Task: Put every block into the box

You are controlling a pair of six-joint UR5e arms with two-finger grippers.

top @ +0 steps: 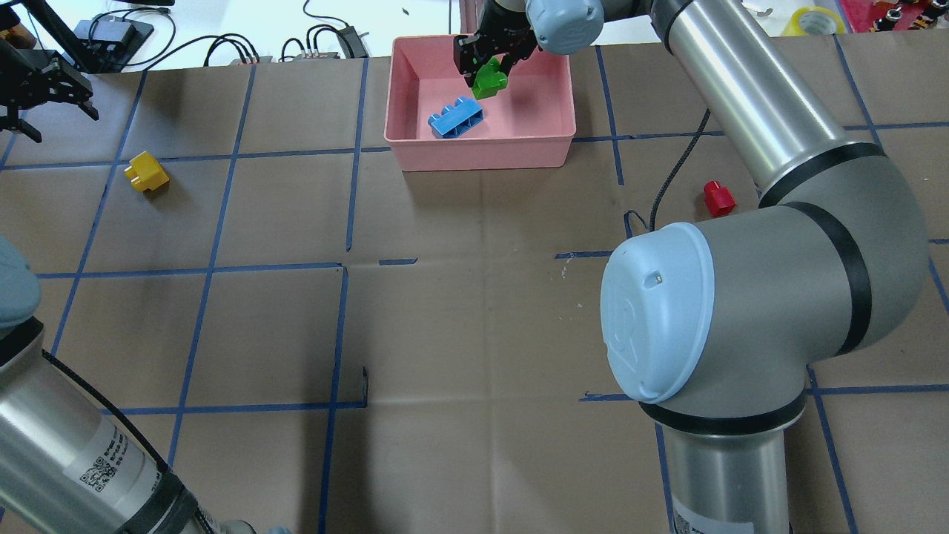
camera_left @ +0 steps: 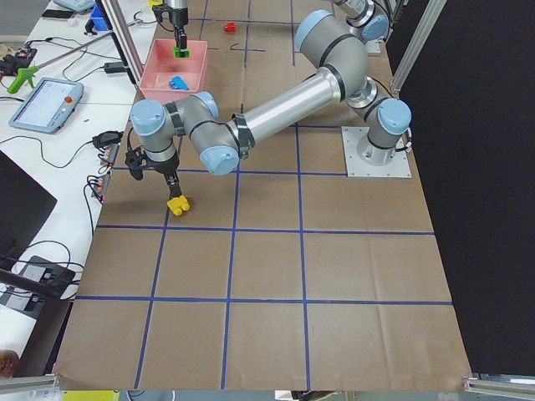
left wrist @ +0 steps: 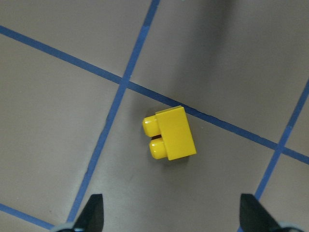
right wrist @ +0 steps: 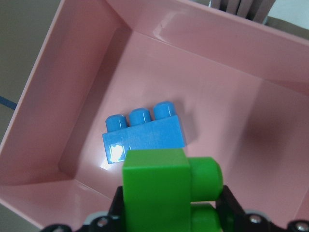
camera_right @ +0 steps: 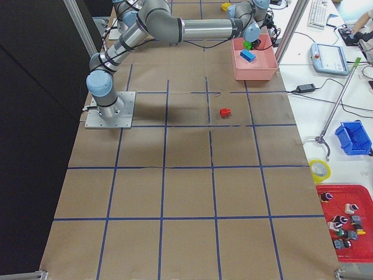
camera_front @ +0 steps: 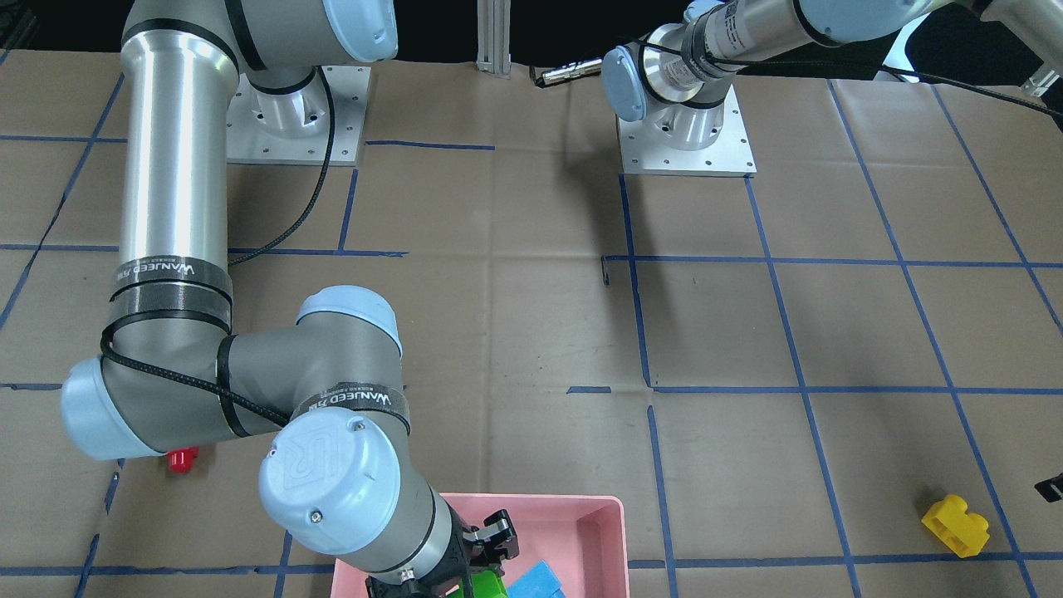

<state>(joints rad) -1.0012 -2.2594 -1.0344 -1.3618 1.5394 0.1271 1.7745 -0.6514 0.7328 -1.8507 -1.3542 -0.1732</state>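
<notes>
The pink box (top: 482,152) stands at the table's far edge with the light blue block (top: 455,120) lying inside. My right gripper (top: 485,67) is shut on the green block (top: 489,78) and holds it above the box's inside; the right wrist view shows the green block (right wrist: 159,188) over the blue one (right wrist: 142,133). The yellow block (top: 146,172) lies on the table at the far left. My left gripper (left wrist: 174,215) is open above it, fingertips (left wrist: 94,212) apart. The red block (top: 718,198) lies on the table at the right.
Brown paper with blue tape lines covers the table. My right arm's elbow (top: 741,311) hangs over the right half, near the red block. Cables and devices (top: 111,33) lie beyond the table's far edge.
</notes>
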